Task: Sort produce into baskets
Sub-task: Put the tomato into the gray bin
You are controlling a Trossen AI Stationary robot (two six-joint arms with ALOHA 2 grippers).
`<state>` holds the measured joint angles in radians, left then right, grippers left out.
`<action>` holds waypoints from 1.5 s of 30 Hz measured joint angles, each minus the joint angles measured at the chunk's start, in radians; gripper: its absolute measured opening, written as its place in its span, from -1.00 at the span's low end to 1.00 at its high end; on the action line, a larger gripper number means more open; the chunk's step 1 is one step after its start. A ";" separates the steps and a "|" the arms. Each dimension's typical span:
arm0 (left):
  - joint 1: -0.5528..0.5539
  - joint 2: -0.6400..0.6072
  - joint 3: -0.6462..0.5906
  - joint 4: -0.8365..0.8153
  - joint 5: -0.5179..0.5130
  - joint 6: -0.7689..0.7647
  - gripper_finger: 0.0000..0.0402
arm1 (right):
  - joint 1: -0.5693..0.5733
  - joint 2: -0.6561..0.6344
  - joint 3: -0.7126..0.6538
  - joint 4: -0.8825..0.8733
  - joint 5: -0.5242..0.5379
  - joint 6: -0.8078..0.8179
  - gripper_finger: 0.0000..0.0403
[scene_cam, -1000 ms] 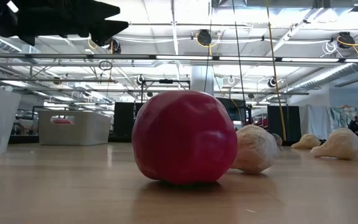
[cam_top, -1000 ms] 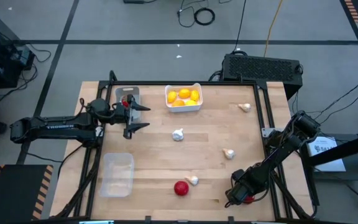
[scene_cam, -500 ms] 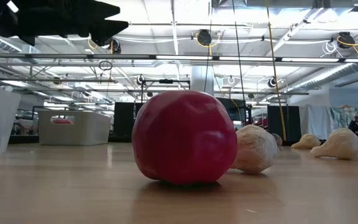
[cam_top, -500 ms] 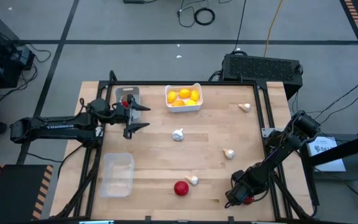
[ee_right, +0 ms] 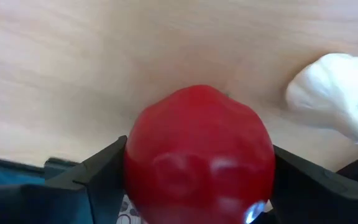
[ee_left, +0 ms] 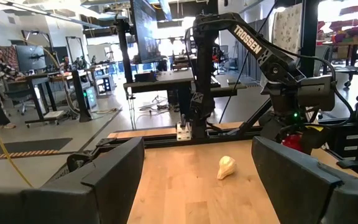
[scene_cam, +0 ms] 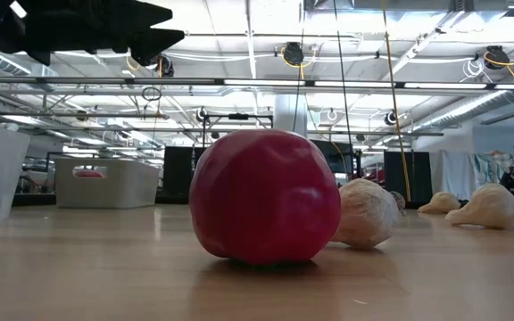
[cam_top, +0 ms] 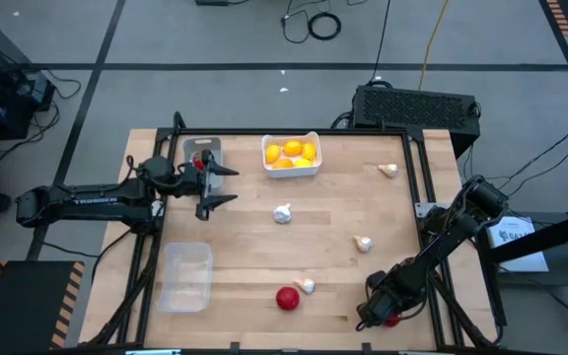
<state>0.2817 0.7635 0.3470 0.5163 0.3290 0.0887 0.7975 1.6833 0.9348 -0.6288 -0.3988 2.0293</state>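
My right gripper (cam_top: 389,316) is at the table's near right corner, shut on a red tomato (ee_right: 199,154). A second red tomato (cam_top: 286,298) lies on the table near the front edge, touching a white garlic bulb (cam_top: 306,286); both fill the low view (scene_cam: 264,196). More garlic bulbs lie at the middle (cam_top: 283,213), right of middle (cam_top: 363,244) and far right (cam_top: 389,170). The white tray (cam_top: 291,172) holds yellow lemons (cam_top: 292,153). My left gripper (cam_top: 235,186) is open and empty beside the grey tray (cam_top: 202,146). The clear tray (cam_top: 185,278) stands at the near left. My right gripper pinches the tomato's two opposite sides (ee_right: 132,163) between its two fingers (ee_right: 98,174), pointing down at the table. The tomato fills the gap between the fingers. I cannot tell whether it is clear of the table top.
The grey tray shows something red inside in the low view (scene_cam: 87,174). In the left wrist view a garlic bulb (ee_left: 227,167) lies ahead, with my right arm (ee_left: 291,81) beyond it. Bare wood lies between the trays and the garlic.
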 joint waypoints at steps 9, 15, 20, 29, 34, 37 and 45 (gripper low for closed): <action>0.000 0.000 0.022 -0.031 0.036 -0.006 0.52 | -0.042 -0.005 0.000 0.113 0.004 -0.036 0.52; 0.000 -0.002 0.025 -0.056 0.043 -0.006 0.52 | -0.093 -0.005 0.000 0.256 0.005 -0.059 0.52; 0.000 -0.002 0.025 -0.063 0.043 -0.006 0.52 | -0.143 -0.005 0.001 0.338 0.005 -0.113 0.51; 0.000 -0.003 0.025 -0.083 0.043 -0.003 0.52 | -0.245 -0.016 0.001 0.400 0.005 -0.407 0.51; 0.000 -0.003 0.025 -0.081 0.043 0.003 0.52 | -0.318 -0.063 0.001 0.442 0.007 -0.530 0.51; 0.000 -0.003 0.025 -0.081 0.043 0.004 0.52 | -0.367 -0.097 0.001 0.447 0.019 -0.618 0.51; 0.003 -0.002 0.025 -0.091 0.003 0.043 0.52 | -0.569 -0.121 0.001 0.527 0.135 -1.142 0.51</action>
<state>0.2848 0.7612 0.3721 0.4250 0.3317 0.1322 0.2282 1.5620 0.9360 -0.1016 -0.2640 0.8875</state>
